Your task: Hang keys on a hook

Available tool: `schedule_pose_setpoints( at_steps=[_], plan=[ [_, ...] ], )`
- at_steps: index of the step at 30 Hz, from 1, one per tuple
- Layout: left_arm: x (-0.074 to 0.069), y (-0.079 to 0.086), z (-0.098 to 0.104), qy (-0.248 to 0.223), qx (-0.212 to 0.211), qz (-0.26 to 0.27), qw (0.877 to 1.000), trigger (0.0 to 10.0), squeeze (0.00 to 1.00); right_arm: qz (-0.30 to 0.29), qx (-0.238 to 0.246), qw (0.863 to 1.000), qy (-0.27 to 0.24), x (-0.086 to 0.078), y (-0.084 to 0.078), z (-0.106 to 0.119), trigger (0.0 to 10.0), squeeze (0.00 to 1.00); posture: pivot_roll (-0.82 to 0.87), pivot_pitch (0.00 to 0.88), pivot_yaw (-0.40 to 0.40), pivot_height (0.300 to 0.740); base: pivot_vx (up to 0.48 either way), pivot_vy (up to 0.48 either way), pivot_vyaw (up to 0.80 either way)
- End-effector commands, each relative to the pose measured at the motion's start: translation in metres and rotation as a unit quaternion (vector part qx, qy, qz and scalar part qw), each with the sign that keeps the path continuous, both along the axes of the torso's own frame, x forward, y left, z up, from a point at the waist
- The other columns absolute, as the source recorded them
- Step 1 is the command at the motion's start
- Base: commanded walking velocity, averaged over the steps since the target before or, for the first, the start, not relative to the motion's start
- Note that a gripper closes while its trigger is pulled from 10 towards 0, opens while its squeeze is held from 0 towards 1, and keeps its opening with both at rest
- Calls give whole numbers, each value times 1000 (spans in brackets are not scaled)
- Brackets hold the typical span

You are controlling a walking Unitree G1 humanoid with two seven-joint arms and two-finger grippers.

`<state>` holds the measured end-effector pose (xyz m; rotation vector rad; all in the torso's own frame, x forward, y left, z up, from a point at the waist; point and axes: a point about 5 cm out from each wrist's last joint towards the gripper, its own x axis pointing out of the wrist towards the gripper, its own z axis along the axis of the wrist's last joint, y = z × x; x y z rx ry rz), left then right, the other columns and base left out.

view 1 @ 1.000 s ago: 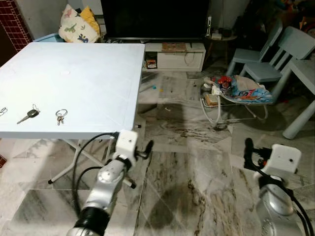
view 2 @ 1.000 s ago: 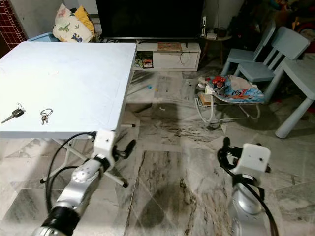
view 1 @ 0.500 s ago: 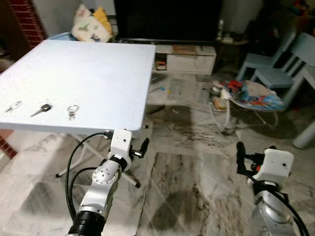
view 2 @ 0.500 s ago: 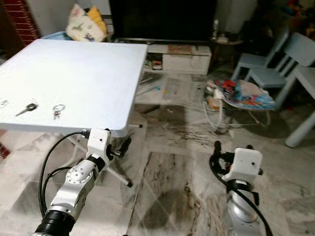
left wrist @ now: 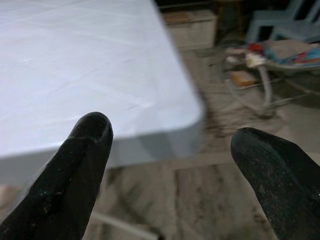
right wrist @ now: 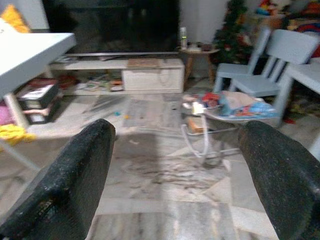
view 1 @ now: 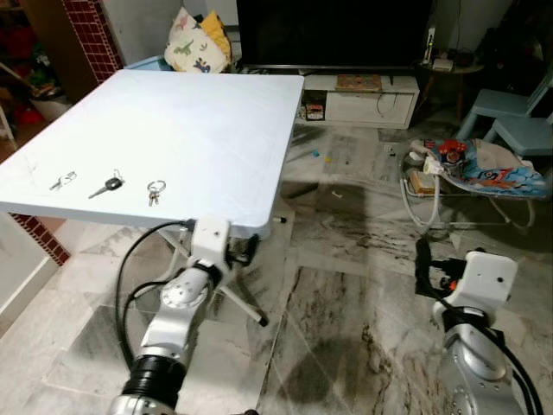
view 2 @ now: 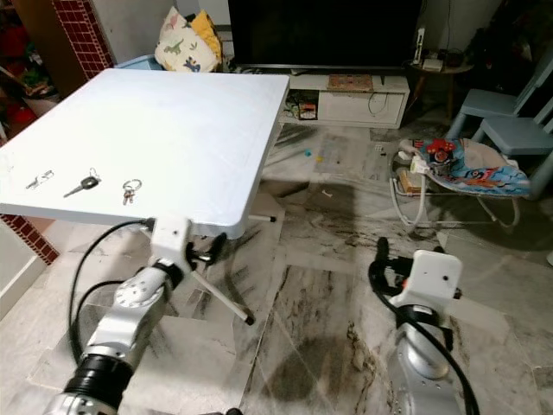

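1. I see three small metal key sets [view 1: 156, 190] lying in a row near the white tabletop's [view 1: 199, 121] front edge.
2. My left tool [left wrist: 170, 165] gapes wide, empty, right by that edge.
3. My right tool [right wrist: 175, 175] gapes wide over the marble floor [view 1: 346, 294].

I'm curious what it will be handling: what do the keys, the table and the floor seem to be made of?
The keys look like shiny metal: thin silvery glints on a ring; the middle key has a dark head, perhaps plastic. The table seems matte white plastic, smooth with rounded edges, though painted board is possible. The floor looks like polished marble or marble-look tile, grey with dark veins.
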<state>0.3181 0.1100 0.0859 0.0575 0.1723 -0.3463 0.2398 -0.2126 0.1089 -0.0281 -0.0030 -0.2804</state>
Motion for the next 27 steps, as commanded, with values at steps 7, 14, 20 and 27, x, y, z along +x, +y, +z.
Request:
schedule_pose_setpoints(
  at_steps=[7,14,20,27],
  plan=[
    [4,5,3,3,9,5,1000,10000,0,-5,6,1000,-2,2,2,1,10000,0,-24,0,63,740,0,480,0],
    [5,4,4,6,6,6,1000,10000,0,-3,6,1000,-2,1,3,1,10000,0,-24,0,57,740,0,480,0],
    [8,5,8,5,12,1,1000,10000,0,-1,4,1000,-6,6,2,4,10000,0,-14,0,54,740,0,480,0],
    [10,5,9,9,23,-26,999,10000,0,2,3,1000,-8,10,2,5,10000,0,-8,0,54,740,0,480,0]
  ],
)
